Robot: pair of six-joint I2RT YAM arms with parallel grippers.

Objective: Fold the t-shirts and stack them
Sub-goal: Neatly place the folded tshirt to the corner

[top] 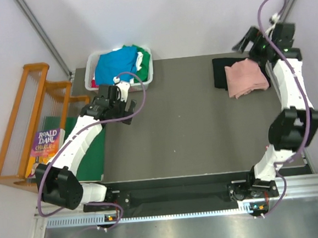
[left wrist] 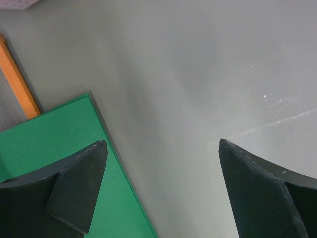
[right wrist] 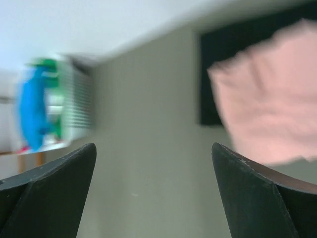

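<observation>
Folded pink shirt [top: 246, 76] lies on black shirt [top: 220, 73] at table's [top: 187, 122] far right corner; basket [top: 148, 71] holds unfolded shirts [top: 113, 64]; left gripper [left wrist: 163, 148] and right gripper [right wrist: 153, 148] gape empty.

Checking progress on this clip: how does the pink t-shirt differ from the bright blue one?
The pink t-shirt is roughly folded; the blue t-shirt is crumpled. The pink one lies on the table at far right, atop a black shirt; the blue one sits in the white basket at far left among other clothes. Both are cloth, and neither is held.
</observation>
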